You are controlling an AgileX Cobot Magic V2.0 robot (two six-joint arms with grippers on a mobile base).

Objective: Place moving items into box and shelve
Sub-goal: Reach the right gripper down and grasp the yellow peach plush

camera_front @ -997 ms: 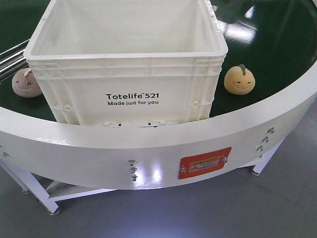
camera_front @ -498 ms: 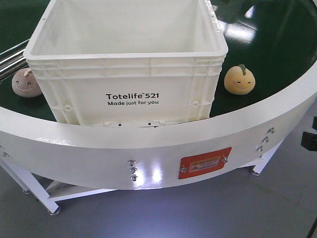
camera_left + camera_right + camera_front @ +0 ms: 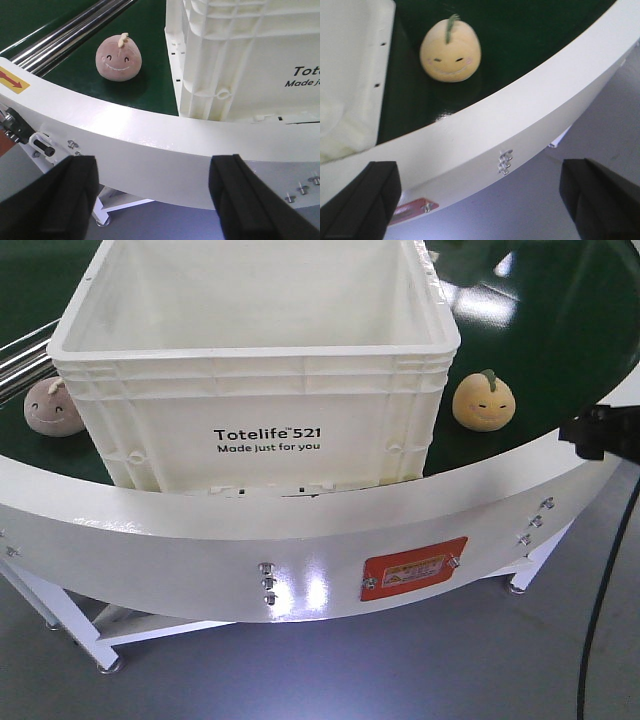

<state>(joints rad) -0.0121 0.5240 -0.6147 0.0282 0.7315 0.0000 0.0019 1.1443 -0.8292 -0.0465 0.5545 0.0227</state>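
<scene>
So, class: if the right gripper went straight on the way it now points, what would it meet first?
Most likely the table's white curved rim, which lies straight ahead of the open right gripper. The yellow-orange plush toy sits beyond it on the green surface, though depth is hard to judge.

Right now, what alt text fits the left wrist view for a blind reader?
A pinkish round plush toy with a smiling face sits on a green surface beside the corner of a white box, behind a curved white rim. In the foreground the two black jaws stand wide apart, empty.
</scene>
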